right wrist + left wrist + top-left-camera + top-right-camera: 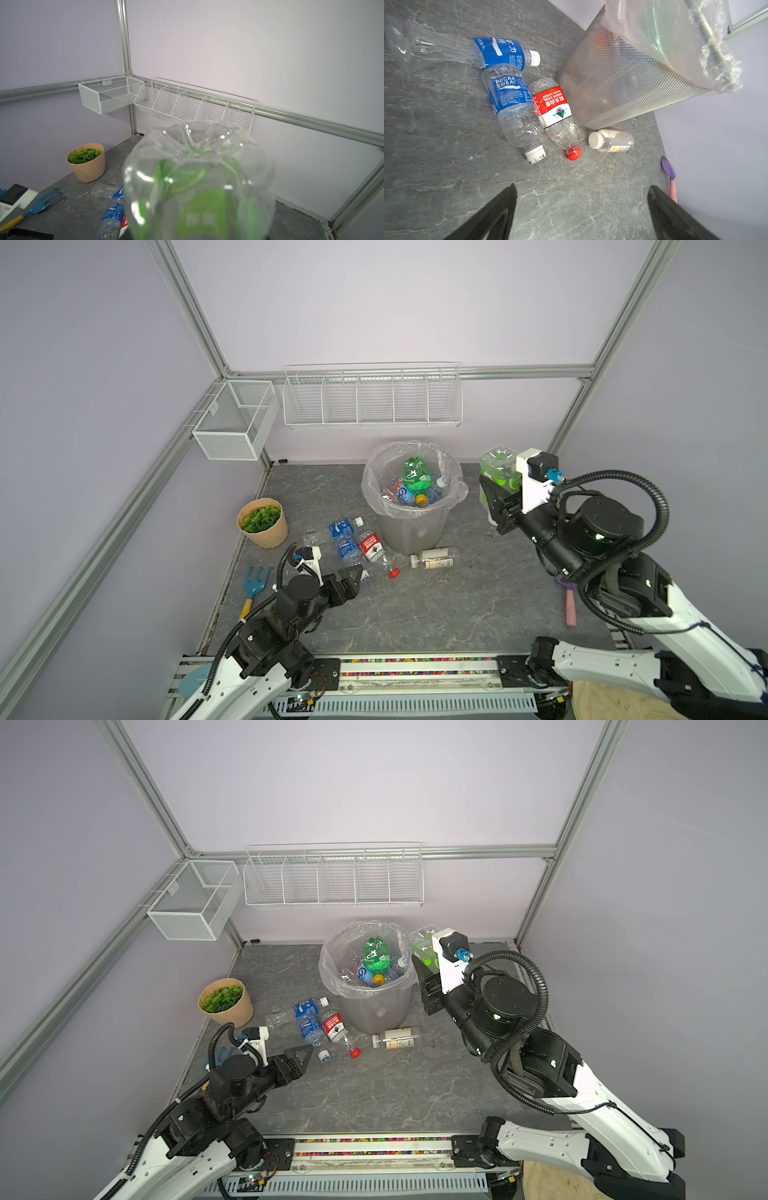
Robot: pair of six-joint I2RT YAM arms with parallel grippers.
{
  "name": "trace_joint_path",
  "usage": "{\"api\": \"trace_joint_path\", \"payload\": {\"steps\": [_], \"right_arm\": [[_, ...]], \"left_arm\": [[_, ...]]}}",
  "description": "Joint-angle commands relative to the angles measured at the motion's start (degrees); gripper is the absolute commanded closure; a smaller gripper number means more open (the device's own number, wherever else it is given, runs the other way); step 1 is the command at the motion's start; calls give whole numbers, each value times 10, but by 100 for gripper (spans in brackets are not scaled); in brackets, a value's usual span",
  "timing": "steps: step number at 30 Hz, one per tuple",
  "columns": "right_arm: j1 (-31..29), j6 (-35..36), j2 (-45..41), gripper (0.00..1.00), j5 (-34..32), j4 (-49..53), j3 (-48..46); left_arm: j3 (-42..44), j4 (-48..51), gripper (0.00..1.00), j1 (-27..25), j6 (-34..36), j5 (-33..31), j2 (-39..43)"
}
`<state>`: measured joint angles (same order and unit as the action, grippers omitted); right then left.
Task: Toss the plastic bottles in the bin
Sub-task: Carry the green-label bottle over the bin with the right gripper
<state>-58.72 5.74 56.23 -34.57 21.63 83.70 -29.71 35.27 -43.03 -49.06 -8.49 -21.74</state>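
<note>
Transport step: the right hand (pixel 498 485) pinches a green-label bottle (pixel 496 458) at 3 o'clock of the bin (pixel 409 531); the left hand (pixel 582 189) is spread. Next move, likely: clear the rim, then release.

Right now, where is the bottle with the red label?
In both top views the red-label bottle lies on the table, left of centre, close to the bin, with a blue-label bottle on its left.

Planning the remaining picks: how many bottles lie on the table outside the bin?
4, all in front of the bin: a crushed blue-label bottle, a Pocari Sweat bottle beside it, a red-label Nongfu Spring bottle, a white-capped bottle. The left arm may hide others.
</note>
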Motion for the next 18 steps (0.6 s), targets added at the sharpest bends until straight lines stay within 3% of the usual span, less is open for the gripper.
{"api": "trace_joint_path", "payload": {"steps": [1,18], "right_arm": [[18,-24,13,93,35,13,22],[107,-100,108,93,157,90,97]], "left_arm": [[8,8,3,0,0,-2,3],[15,0,3,0,0,1,1]]}}
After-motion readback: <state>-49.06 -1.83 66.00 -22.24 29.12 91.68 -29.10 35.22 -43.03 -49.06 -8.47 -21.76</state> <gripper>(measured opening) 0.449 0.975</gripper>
